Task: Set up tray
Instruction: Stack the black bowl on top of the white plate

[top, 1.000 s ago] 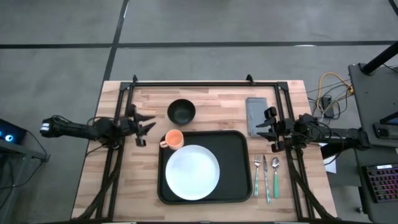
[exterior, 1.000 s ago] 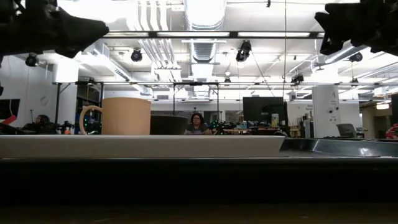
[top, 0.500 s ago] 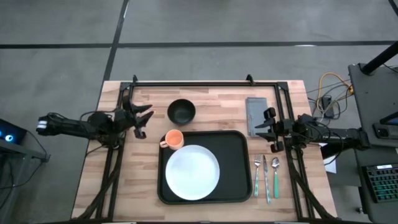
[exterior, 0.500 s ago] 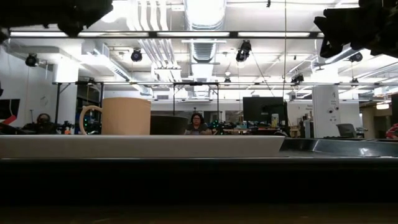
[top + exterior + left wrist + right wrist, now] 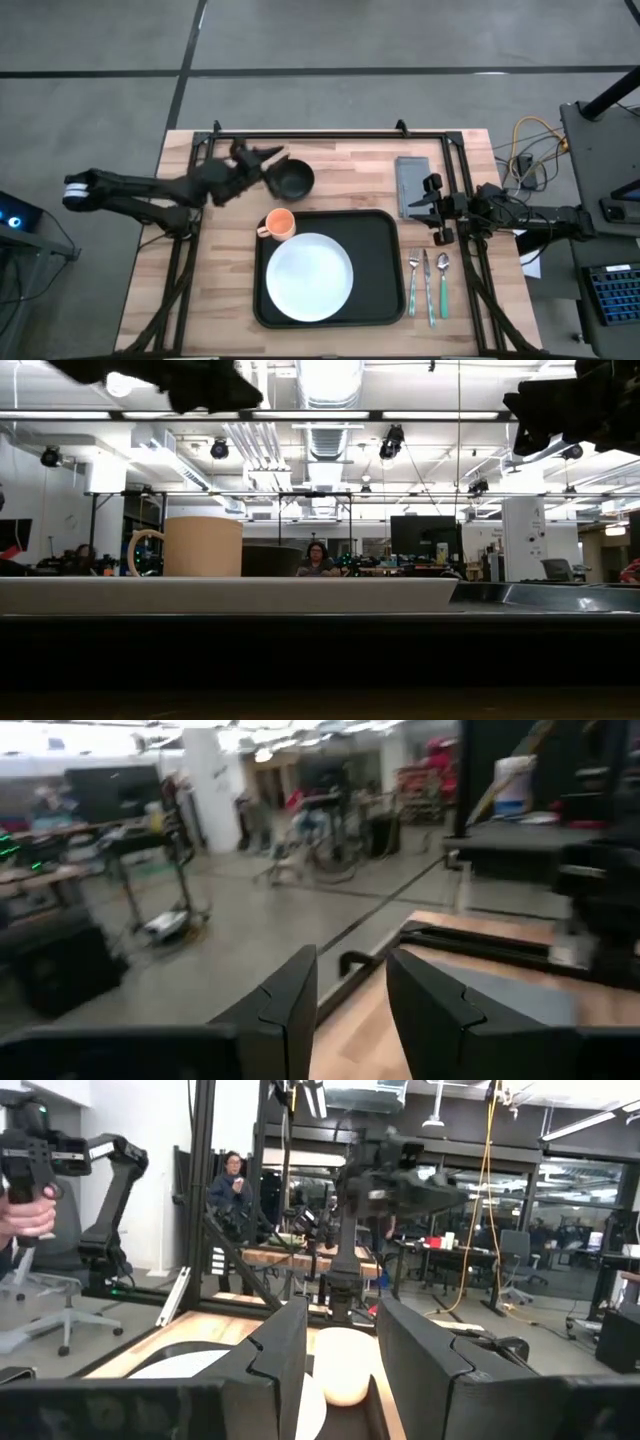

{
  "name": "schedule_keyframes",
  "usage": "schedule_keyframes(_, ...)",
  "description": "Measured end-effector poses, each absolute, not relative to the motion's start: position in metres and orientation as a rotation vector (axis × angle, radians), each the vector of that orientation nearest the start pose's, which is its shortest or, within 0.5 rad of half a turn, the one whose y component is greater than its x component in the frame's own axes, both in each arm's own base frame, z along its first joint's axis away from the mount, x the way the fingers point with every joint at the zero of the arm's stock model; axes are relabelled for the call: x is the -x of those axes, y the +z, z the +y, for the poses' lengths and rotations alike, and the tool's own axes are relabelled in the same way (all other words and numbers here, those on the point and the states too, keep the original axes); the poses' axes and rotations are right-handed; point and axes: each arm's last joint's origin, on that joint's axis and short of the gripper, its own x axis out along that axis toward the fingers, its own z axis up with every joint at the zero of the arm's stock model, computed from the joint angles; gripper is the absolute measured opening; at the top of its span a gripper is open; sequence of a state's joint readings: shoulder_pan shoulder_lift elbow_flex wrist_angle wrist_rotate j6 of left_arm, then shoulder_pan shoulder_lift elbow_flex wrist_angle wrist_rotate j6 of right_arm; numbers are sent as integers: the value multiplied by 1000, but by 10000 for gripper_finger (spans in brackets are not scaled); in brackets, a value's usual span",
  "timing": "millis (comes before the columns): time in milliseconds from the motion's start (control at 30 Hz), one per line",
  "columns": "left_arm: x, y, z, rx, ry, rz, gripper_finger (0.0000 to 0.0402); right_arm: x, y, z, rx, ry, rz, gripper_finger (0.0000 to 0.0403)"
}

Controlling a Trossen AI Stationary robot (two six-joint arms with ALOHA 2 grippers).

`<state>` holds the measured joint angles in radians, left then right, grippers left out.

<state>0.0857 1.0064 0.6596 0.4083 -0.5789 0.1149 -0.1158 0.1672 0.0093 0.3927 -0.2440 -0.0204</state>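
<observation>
The large black tray (image 5: 380,250) lies at the table's middle near side, with a white plate (image 5: 308,277) resting flat in it. An orange cup (image 5: 281,222) stands upright at the tray's far left corner. A black bowl (image 5: 293,179) sits on the wood beyond the tray. My left gripper (image 5: 270,160) hovers open just left of the bowl, raised well above the table (image 5: 200,380). My right gripper (image 5: 432,208) hangs open and still near the table's right edge, by the grey napkin (image 5: 413,185). Its wrist view looks across at the cup (image 5: 342,1368) and the plate (image 5: 190,1365).
A fork, knife and spoon (image 5: 427,285) lie side by side on the wood right of the tray. A black metal frame (image 5: 320,133) runs along the table's far edge and down both sides. Bare wood shows left of the tray (image 5: 215,290). People sit in the room beyond.
My left gripper has risen and swung from the table's left side toward the far edge and right, ending beside the black bowl, and has turned with the swing. The right arm and all the tableware have stayed where they were.
</observation>
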Motion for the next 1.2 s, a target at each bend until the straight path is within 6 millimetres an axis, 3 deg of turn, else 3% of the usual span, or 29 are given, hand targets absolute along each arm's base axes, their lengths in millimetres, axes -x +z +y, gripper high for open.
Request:
schedule_keyframes(333, -279, 319, 82, -44, 802, 414, 105, -105, 190, -5, 41, 126, -222, 112)
schedule_keyframes(567, -307, 312, 93, -56, 768, 662, 105, -106, 189, -5, 31, 128, -217, 112)
schedule_keyframes(933, -326, 283, 94, 33, 615, 847, 105, -106, 189, -5, 14, 129, -215, 111)
schedule_keyframes(1200, -325, 279, 91, 65, 541, 881, 105, -106, 189, -5, 16, 129, -216, 111)
